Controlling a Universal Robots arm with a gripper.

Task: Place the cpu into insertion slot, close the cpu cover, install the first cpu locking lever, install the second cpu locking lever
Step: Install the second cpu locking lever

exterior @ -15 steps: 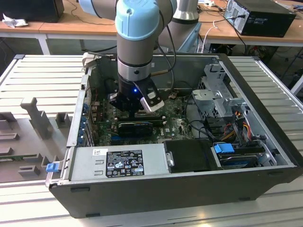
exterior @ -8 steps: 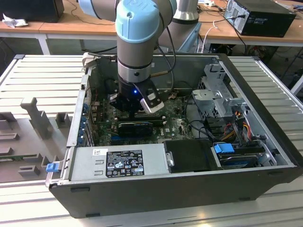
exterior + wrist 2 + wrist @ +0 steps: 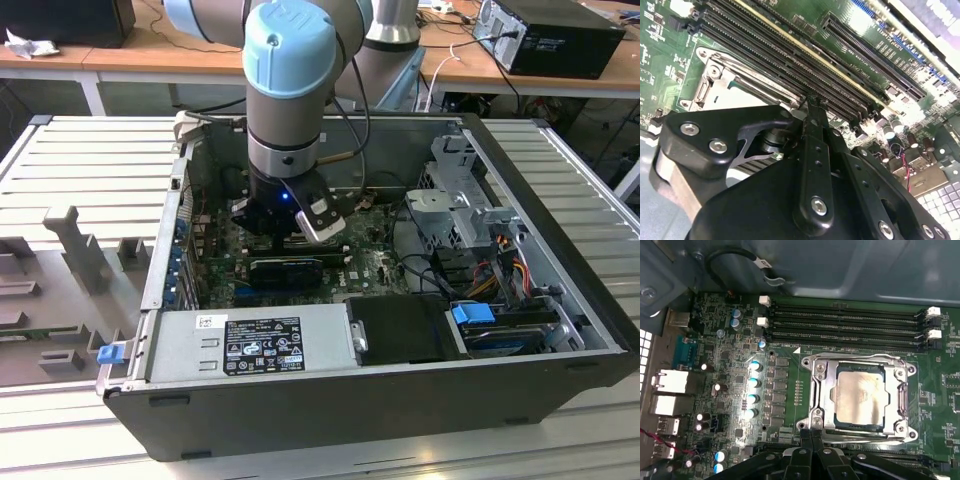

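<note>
Your black fingers (image 3: 812,437) cross the near rail of the hinged silver-grey metal cpu cover (image 3: 860,361) in the first wrist view, masking that stretch of frame; they are closed. In the second wrist view, the black gripper body hides most of the square metal-rimmed insertion slot (image 3: 722,82), leaving you one corner. The silvery-grey square cpu (image 3: 860,397) shows through the cover's window, its edges tucked beneath the frame. In the exterior view, your arm's grey-and-blue wrist (image 3: 290,90) blocks the socket area of the green motherboard (image 3: 370,265).
</note>
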